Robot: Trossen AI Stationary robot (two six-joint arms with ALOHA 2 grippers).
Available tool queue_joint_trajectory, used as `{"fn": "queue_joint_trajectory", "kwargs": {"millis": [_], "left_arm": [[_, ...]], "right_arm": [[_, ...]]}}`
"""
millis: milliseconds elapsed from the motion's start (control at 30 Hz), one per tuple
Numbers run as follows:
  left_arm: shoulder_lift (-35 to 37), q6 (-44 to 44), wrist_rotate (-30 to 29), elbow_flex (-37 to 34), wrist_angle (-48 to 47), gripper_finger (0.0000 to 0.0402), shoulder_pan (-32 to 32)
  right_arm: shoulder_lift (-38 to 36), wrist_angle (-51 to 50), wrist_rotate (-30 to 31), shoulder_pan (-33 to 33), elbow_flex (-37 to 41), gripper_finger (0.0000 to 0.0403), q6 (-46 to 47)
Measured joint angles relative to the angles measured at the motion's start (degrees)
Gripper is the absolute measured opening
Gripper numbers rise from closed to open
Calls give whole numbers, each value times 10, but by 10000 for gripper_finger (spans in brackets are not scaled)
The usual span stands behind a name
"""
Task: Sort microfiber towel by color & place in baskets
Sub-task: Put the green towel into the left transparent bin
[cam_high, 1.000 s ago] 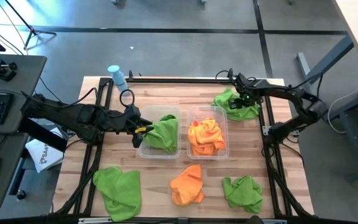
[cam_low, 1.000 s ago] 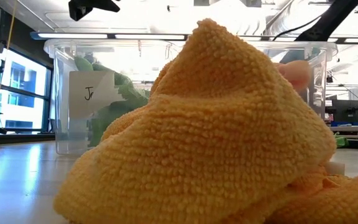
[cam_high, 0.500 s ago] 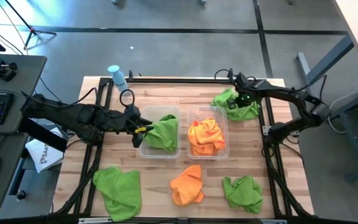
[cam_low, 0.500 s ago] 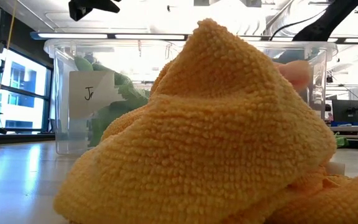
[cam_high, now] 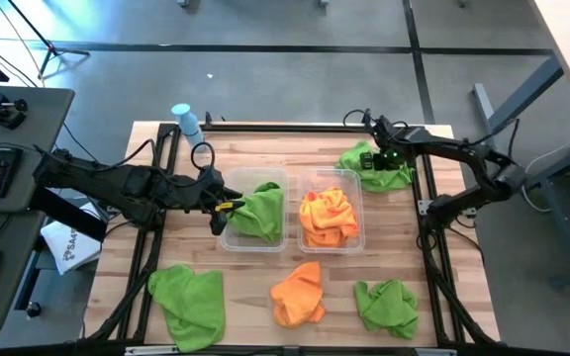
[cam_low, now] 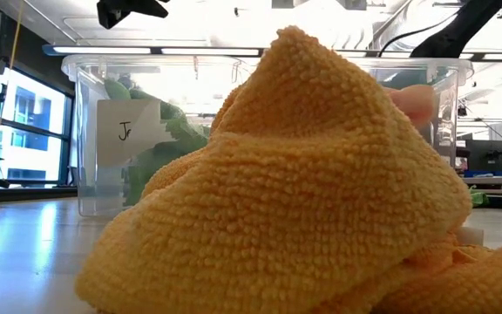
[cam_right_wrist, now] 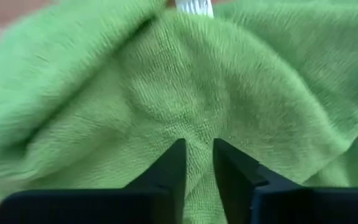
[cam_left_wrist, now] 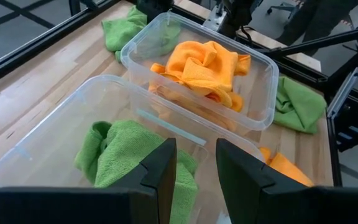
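Two clear baskets stand side by side mid-table. The left basket (cam_high: pixel 228 237) holds a green towel (cam_high: pixel 260 210), the right basket (cam_high: pixel 359 213) holds orange towels (cam_high: pixel 327 218). My left gripper (cam_high: pixel 228 206) (cam_left_wrist: pixel 196 180) hovers at the left basket's left wall, a little open, holding nothing. My right gripper (cam_high: pixel 371 163) (cam_right_wrist: pixel 195 165) is down on a crumpled green towel (cam_high: pixel 376 168) lying by the far right corner. Three loose towels lie along the near edge: green (cam_high: pixel 188 302), orange (cam_high: pixel 298 294) and green (cam_high: pixel 386 305). My right gripper has its two fingers a little apart over the green towel, near the middle of the crumpled heap. It comes from above, slanting down from the right. The towel lies on the table around the fingers.
A pale-blue bottle (cam_high: pixel 186 121) stands at the far left corner. Black frame rails run along the table's sides. In the low view the near orange towel (cam_low: pixel 303 192) fills most of the picture, with the left basket (cam_low: pixel 90 131) behind it. A desk with a keyboard stands left of the table.
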State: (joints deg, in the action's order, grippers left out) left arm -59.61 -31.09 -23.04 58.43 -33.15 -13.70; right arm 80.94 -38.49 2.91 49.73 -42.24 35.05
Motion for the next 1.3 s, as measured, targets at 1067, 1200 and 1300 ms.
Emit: {"fn": "queue_joint_trajectory", "kwargs": {"millis": [1067, 1200, 1300], "left_arm": [[2, 44, 5, 0, -7, 101, 6], [2, 66, -2, 0, -57, 101, 13], [2, 37, -1, 0, -108, 101, 18]], "right_arm": [[-136, -7, 62, -21, -15, 3, -51], [-204, -12, 91, -34, -56, 2, -57], [-240, -10, 110, -60, -99, 1, -110]]}}
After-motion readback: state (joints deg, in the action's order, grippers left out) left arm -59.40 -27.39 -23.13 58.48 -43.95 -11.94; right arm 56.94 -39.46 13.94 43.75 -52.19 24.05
